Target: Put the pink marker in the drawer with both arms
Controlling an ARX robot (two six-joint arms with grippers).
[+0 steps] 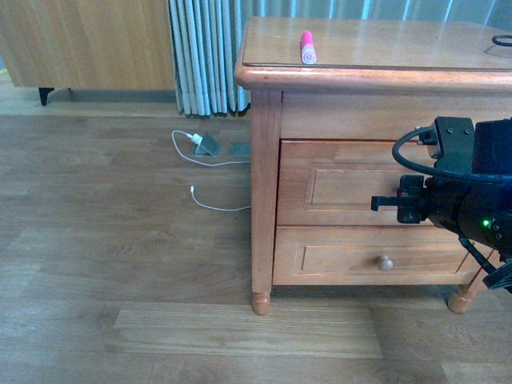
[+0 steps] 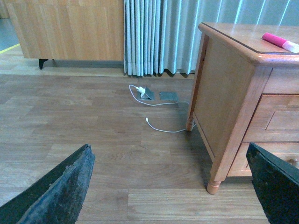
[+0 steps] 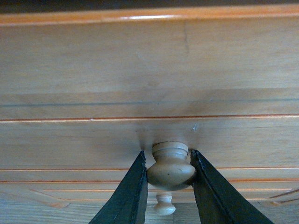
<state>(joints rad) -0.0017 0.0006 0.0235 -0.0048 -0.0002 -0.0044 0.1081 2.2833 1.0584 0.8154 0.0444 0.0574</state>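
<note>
front view: pressing the black right gripper (image 1: 384, 205) to the honey-brown wooden upper drawer (image 1: 336, 182); seeing the short bright-pink marker (image 1: 307, 47) lying on the nightstand top (image 1: 384, 36), above the jaws.
left wrist view: spreading the left gripper (image 2: 168, 151) wide, grasping nothing.
right wrist view: clenching the small round pale knob (image 3: 171, 169) between the jaws; favouring a straight, level pull against slipping. showing the drawer closed, contents hidden.

Right arm (image 1: 468, 192) is showing bulky glossy black housing, black cable (image 1: 397, 150) looping over it, small green light (image 1: 485, 223) glowing. Left gripper fingers (image 2: 60, 191) are appearing matte black, scuffed, dusty; right gripper fingers (image 3: 125, 196) are looking black, tapered
</note>
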